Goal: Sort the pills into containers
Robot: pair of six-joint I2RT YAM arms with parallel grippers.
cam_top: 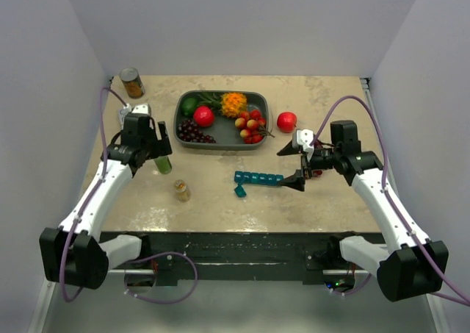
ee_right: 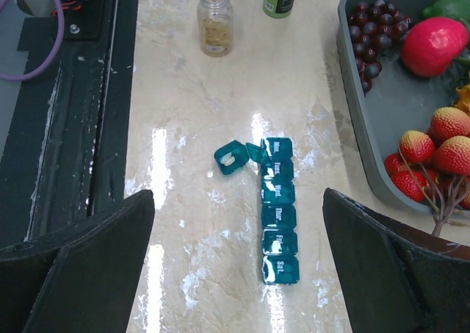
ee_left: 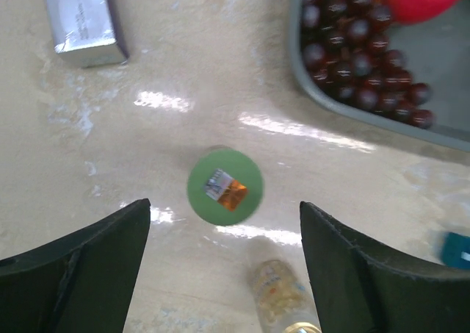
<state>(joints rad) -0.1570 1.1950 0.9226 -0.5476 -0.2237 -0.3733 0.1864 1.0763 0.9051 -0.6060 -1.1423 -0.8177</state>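
Basically, it came down to which arm sat nearer which item. The teal strip (cam_top: 258, 177) of containers lay flat on the table (cam_top: 220, 212), right of centre and in front of the grey tray (cam_top: 220, 143). Its long axis ran left-to-right in the top view, with the right end just beside the right gripper (cam_top: 292, 167). That gripper's fingers were spread wide and held nothing.

In the right wrist view the strip ran straight away from the camera between the two fingers, offset a bit toward the right-hand one. So the jaws stood across its narrow width, not along its length. Six cells were joined. A loose cell (ee_right: 230, 158) sat just beside the far end with its lid flipped open and something pale inside, probably a pill, though I couldn't tell for sure.

The left gripper (cam_top: 160, 143) hung over the green bottle (ee_left: 225, 186). Its fingers were apart with clear gaps either side of the cap, so it wasn't gripping. The pill jar (cam_top: 181, 190) stood near that bottle, toward the arm bases and well apart from the strip.

My read: the right arm owned the strip and the left arm owned the jar. The jar lay between the left gripper and the loose cell, so pills would have to travel rightward.
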